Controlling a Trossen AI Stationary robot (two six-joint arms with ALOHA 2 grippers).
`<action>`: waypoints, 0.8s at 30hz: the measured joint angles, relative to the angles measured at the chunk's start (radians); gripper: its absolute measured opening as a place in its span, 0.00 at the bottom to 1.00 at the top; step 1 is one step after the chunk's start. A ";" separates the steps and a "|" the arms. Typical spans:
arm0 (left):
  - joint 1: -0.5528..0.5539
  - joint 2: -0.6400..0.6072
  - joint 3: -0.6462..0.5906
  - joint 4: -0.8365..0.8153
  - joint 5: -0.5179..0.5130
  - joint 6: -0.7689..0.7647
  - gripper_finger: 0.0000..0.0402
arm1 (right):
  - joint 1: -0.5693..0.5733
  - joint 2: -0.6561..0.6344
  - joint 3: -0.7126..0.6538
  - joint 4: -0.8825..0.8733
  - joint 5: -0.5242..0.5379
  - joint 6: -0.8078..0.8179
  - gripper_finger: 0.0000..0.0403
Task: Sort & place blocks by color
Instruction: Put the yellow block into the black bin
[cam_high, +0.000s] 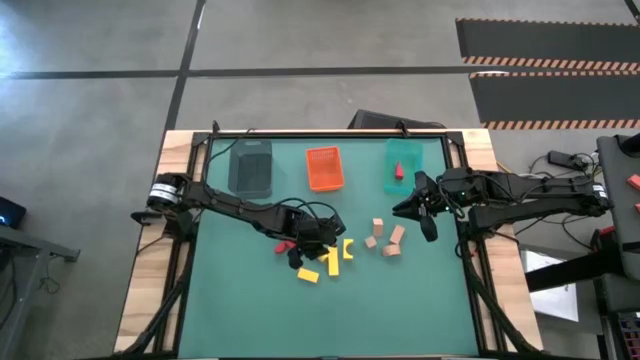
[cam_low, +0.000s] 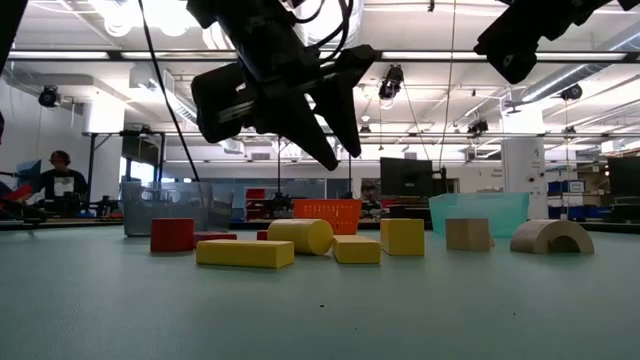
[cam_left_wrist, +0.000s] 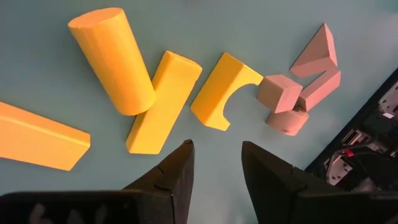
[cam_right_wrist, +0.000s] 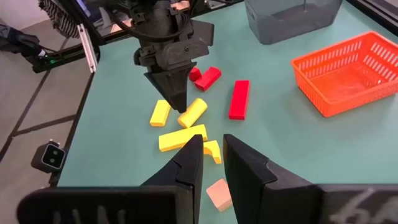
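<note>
Several yellow blocks lie on the green mat in a cluster: a cylinder, a bar, an arch and a longer bar. Red blocks lie beside them and tan blocks to their right. One red block sits in the teal tray. My left gripper hovers open above the yellow cluster, fingers pointing down, holding nothing. My right gripper is nearly closed, raised over the mat near the teal tray.
A dark grey tray, an orange tray and the teal tray stand in a row along the mat's far edge. The near half of the mat is bare. A person sits in the room beyond the table.
</note>
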 joint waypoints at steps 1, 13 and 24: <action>0.000 0.000 -0.002 0.000 0.000 0.001 0.29 | 0.000 0.000 0.000 0.000 0.000 0.000 0.13; 0.002 0.002 -0.038 -0.082 0.020 -0.053 0.29 | 0.000 0.000 0.000 -0.002 0.000 0.000 0.13; 0.004 0.002 -0.082 -0.079 0.035 -0.104 0.29 | 0.000 0.000 0.000 -0.039 0.000 0.013 0.13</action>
